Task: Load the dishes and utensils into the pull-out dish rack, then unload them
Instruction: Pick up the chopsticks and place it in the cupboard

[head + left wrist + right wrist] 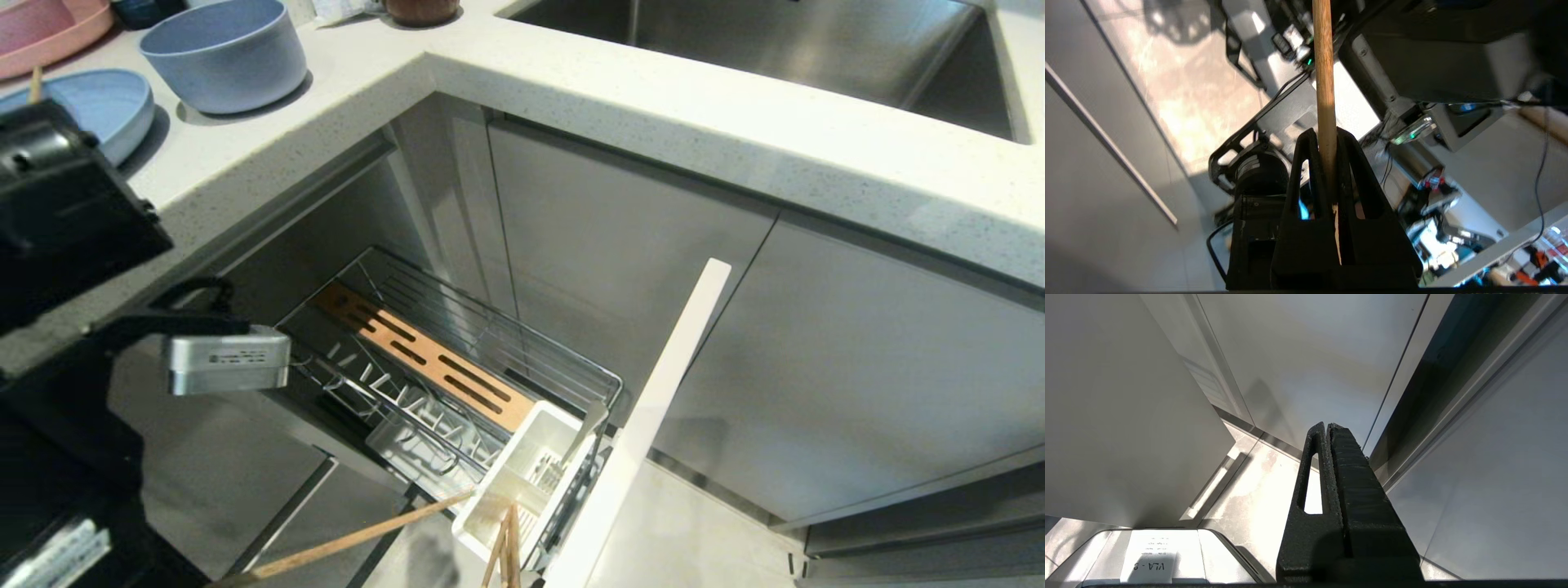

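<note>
The pull-out dish rack (482, 327) stands drawn out below the counter, its white utensil cup (498, 482) at the near end. My left gripper (1327, 134) is shut on one light-wood chopstick (1325, 81). In the head view that chopstick (351, 535) slants from the bottom left towards the cup, and the gripper itself lies outside the picture. More chopsticks (504, 547) lean at the cup, and a silver utensil (586, 433) stands in it. The light-blue bowl (220, 53) and light-blue plate (102, 102) sit on the counter at the far left. My right gripper (1328, 426) is shut on nothing, parked low by the cabinets.
The rack's tall door front (661, 408) juts out edge-on beside the cup. A steel sink (775, 41) is sunk in the counter at the back right. A pink plate (49, 28) lies behind the blue plate. My left arm's black housing (65, 212) fills the left side.
</note>
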